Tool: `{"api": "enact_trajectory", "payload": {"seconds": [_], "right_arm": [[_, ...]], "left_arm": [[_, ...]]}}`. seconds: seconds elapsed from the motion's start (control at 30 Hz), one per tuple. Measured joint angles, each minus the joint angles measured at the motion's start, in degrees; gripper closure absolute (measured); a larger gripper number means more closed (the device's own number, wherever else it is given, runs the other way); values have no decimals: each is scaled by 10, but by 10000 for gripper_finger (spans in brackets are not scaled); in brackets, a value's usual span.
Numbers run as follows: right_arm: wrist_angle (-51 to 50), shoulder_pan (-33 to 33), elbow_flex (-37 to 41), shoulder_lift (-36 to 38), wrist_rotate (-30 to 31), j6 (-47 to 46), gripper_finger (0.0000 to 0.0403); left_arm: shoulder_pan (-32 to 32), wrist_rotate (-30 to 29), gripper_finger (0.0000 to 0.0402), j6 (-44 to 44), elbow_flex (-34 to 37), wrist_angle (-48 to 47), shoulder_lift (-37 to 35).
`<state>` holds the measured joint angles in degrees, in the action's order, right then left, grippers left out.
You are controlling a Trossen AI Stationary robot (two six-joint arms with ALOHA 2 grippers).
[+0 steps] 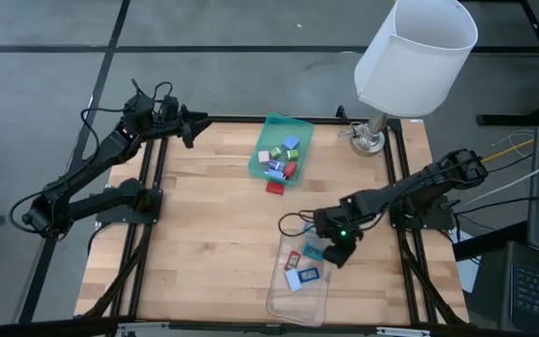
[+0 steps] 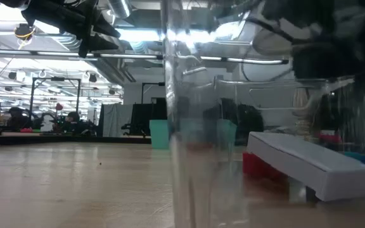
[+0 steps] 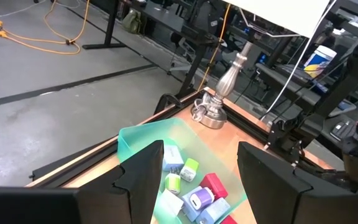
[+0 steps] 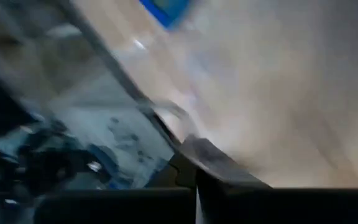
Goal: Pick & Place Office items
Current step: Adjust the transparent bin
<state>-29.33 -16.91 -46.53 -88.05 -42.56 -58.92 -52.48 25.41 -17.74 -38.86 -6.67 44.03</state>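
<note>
The right gripper [image 1: 338, 251], jaws pressed together on the tray's wall, hung over the far end of the clear plastic tray [image 1: 299, 301], where a few flat office items [image 1: 301, 271] lay just below it. It would do best to set the tray down, then let go of its wall. Well ahead of it, the green tray [image 1: 283, 147] held the chunky pieces [image 3: 191, 190], with the left gripper [image 3: 194, 186] part-open and empty above. A lamp [image 1: 410, 65] stood beyond.

Two dark jointed arms, black cables, green light on right arm [image 1: 342, 233]
</note>
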Motion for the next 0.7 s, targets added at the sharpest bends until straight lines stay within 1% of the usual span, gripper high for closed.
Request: {"api": "enact_trajectory", "payload": {"seconds": [0.1,0.23,0.47,0.7], "right_arm": [[87,12,6,0,21,-46,402],[124,33,6,0,52,-70,403],[156,85,6,0,75,-58,403],[251,158,6,0,104,-47,403]], "left_arm": [[0,0,199,0,0,-3,0],[0,0,199,0,0,-10,0],[0,-2,199,-4,0,-10,0],[0,-2,199,-12,0,-11,0]]}}
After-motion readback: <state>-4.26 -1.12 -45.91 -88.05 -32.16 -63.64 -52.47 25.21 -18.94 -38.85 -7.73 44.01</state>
